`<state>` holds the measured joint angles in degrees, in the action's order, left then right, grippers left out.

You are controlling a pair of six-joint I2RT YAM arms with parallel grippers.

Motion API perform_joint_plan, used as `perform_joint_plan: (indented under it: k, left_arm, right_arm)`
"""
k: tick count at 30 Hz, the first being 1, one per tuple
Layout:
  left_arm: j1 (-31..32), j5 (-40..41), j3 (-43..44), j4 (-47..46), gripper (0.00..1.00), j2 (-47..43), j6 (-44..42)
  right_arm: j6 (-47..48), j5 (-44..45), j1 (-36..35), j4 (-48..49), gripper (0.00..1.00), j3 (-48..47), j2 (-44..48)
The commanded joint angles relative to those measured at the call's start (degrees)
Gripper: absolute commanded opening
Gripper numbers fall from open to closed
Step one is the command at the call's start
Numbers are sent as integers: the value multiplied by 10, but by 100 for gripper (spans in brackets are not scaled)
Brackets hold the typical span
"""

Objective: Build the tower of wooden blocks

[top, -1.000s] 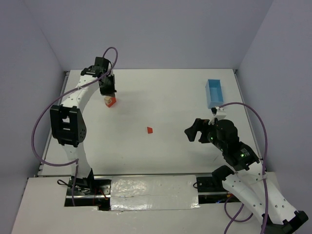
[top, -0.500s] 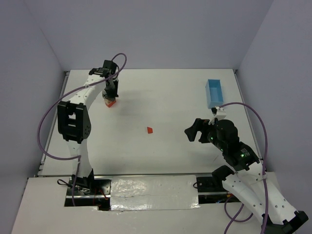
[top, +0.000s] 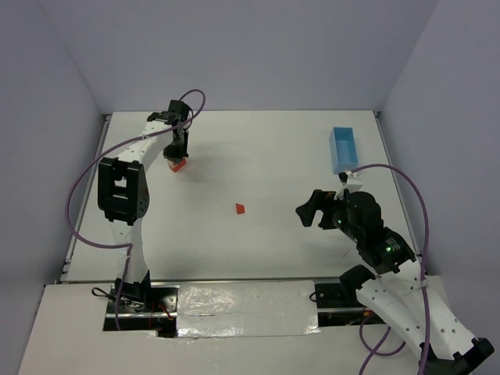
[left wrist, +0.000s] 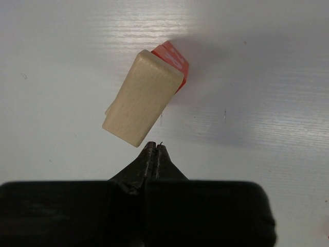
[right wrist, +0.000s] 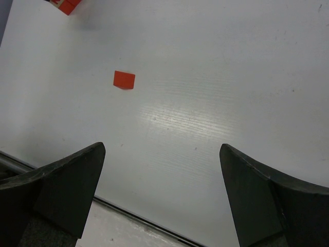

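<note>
The short stack (top: 177,163) stands at the far left of the table: a tan slab (left wrist: 143,97) lies askew on a red-orange block (left wrist: 176,62). My left gripper (left wrist: 154,147) is shut and empty, its tips just beside the slab's near corner; I cannot tell if they touch it. In the top view it (top: 176,148) hangs over the stack. A loose red-orange block (top: 241,208) lies at mid-table, also in the right wrist view (right wrist: 124,80). My right gripper (top: 307,211) is open and empty, well right of that block.
A light blue rectangular box (top: 343,149) stands at the far right of the table. The stack's red block shows at the top left corner of the right wrist view (right wrist: 66,5). The table's front edge runs below the right fingers (right wrist: 69,188).
The left arm has swung its wrist slightly right over the stack; the stack stays in place. The right arm has not moved.
</note>
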<state>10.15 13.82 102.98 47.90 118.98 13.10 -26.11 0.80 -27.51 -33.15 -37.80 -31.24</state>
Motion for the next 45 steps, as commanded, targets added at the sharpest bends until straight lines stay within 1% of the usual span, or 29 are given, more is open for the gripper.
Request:
perform_joint_plan:
  k: [1, 12, 18, 32, 39, 43, 45]
  left_arm:
    - [-2, 28, 9, -4, 0, 7, -13]
    - [-2, 38, 4, -4, 0, -2, -12]
    - [-2, 17, 1, -4, 0, -13, -10]
    - [-2, 45, 7, 8, 0, -9, -2]
    - [0, 26, 4, 8, 0, -18, -2]
    - [0, 31, 6, 11, 0, -21, 0]
    - [3, 8, 6, 13, 0, -30, -2]
  right_arm:
    - [4, -1, -4, 29, 100, 4, 2]
    - [4, -2, -6, 30, 100, 4, 3]
    - [4, -2, -5, 30, 100, 4, 4]
    - [4, -3, -4, 30, 100, 4, 5]
    - [4, -3, -5, 30, 100, 4, 6]
    - [4, -3, -4, 30, 100, 4, 6]
    - [4, -4, -4, 29, 100, 4, 6]
